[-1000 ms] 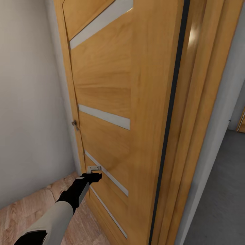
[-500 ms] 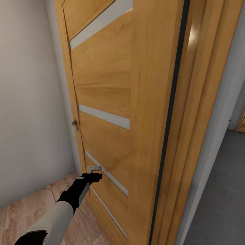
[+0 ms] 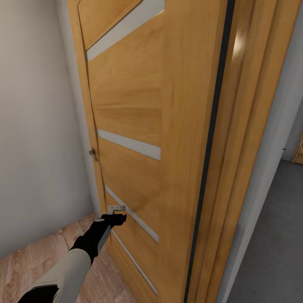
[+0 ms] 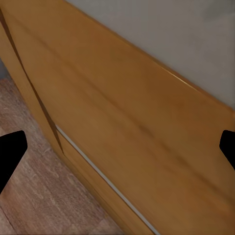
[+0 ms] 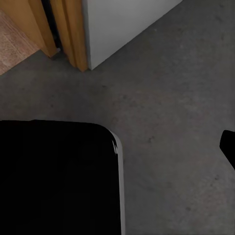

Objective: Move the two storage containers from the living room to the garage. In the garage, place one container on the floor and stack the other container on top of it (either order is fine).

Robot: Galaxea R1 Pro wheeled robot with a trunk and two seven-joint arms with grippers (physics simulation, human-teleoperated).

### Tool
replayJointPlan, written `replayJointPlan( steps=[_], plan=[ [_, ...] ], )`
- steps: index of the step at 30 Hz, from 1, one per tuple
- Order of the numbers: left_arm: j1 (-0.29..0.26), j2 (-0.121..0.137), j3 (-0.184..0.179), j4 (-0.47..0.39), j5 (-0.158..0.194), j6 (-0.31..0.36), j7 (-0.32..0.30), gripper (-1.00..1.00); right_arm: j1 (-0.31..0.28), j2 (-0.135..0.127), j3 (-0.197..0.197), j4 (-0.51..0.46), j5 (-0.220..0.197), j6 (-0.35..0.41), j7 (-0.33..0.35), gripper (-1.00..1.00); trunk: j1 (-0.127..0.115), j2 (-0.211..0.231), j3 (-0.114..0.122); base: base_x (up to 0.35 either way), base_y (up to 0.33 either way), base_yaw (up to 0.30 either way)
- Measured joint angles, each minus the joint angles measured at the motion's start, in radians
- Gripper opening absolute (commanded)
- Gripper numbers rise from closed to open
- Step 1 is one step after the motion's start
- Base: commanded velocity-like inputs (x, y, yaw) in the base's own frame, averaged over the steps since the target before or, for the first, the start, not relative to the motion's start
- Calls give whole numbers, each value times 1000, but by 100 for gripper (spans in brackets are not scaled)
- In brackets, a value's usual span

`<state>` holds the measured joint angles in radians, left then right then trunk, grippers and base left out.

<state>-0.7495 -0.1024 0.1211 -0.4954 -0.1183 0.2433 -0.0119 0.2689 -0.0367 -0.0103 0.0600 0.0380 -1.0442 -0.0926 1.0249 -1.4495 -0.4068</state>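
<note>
The two storage containers are out of view. My left gripper (image 3: 120, 217) is stretched forward and low, right up against the bottom part of an orange-brown wooden door (image 3: 134, 105). In the left wrist view its black fingertips (image 4: 10, 152) stand far apart with only the door panel (image 4: 127, 112) between them, so the left gripper (image 4: 117, 147) is open and holds nothing. In the right wrist view one black fingertip (image 5: 228, 147) sits at the picture's edge above dark grey concrete floor (image 5: 171, 98); that gripper looks open and empty.
The door has pale inlaid strips and a small metal handle (image 3: 91, 153). Its wooden frame (image 3: 248, 126) stands on the right, with grey concrete floor (image 3: 273, 252) beyond. Light wood planks (image 3: 33, 261) and a white wall (image 3: 38, 126) lie left.
</note>
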Motion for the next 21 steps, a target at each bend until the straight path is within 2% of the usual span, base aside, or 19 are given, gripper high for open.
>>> replayJointPlan(
  steps=[4,9,21],
  plan=[
    [0,5,0,0,1,0,0,100,0,0,1,0,-1,0,0,100,0,0,0,0,0,-118],
    [0,31,-3,2,5,0,1,100,0,0,1,0,-1,0,0,100,0,0,0,0,0,-139],
    [0,32,-2,1,3,0,0,100,0,1,0,0,-1,0,0,100,0,0,0,0,0,-7]
  ],
)
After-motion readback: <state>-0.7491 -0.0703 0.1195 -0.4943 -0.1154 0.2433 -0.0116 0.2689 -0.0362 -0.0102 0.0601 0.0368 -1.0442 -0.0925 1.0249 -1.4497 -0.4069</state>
